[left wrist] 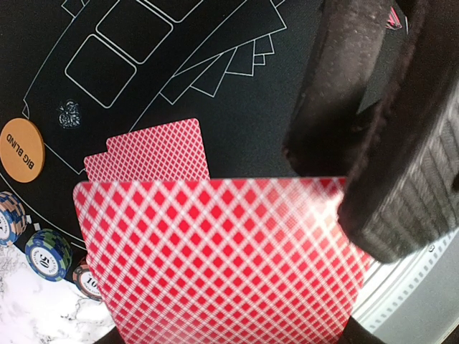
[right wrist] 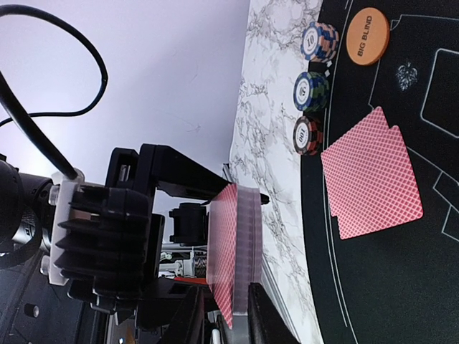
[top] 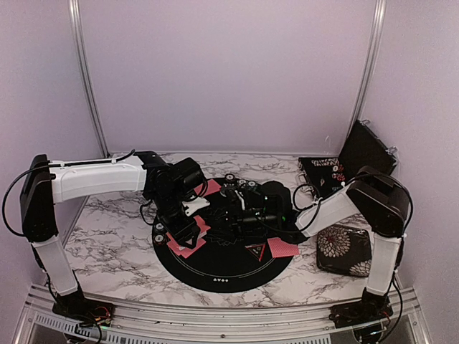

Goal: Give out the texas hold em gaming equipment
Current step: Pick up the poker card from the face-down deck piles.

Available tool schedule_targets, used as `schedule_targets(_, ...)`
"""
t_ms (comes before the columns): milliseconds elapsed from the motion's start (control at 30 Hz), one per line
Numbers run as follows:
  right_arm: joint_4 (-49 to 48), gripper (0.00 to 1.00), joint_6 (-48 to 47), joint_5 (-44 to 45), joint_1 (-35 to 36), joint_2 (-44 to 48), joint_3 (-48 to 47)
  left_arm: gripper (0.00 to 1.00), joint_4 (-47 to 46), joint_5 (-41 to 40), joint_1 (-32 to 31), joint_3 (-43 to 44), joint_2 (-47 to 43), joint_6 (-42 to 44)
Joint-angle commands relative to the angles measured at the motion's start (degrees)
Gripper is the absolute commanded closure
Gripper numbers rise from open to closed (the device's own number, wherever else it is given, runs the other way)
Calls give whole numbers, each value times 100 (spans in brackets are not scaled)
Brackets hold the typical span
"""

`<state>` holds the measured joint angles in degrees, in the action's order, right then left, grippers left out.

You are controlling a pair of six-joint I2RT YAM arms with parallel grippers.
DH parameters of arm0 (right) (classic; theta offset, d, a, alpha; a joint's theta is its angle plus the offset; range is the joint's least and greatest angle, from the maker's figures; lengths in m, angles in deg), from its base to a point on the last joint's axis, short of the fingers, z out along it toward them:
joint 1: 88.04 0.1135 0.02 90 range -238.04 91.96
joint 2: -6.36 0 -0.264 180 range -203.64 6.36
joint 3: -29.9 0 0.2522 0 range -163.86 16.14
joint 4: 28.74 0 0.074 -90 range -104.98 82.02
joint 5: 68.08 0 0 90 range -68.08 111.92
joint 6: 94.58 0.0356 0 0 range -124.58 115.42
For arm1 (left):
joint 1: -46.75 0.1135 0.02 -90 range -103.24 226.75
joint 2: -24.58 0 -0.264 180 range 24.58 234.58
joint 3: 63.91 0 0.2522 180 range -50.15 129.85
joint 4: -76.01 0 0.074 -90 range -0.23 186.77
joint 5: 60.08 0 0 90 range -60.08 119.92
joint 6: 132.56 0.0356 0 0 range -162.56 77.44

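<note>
Over the mat's (top: 222,271) left side, the left gripper (top: 185,228) clamped the deck (right wrist: 233,251) while the right gripper (right wrist: 226,326) straddled its edge, hold unclear; dealing likely meant peeling off just one.

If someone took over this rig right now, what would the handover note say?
Left gripper: shut on the deck, held above the mat.
Right gripper: straddles the deck's free edge; grip not clear.
Laid out: two cards face down near the orange big blind button; three chip stacks at the mat's edge; more cards at the mat's near right.
Done: at least two spots have cards.
Left: draw the next card and, probably, deal the other spots.
</note>
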<state>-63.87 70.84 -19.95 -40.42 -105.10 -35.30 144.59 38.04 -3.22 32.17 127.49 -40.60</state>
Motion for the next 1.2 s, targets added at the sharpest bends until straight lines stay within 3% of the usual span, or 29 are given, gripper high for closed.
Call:
schedule_targets(0, -47, 80, 24, 34, -5, 140, 9, 45, 57, 68, 23, -32, -215, 50)
schedule_targets(1167, -78, 98, 69, 22, 29, 83, 51, 46, 37, 64, 21, -59, -223, 50)
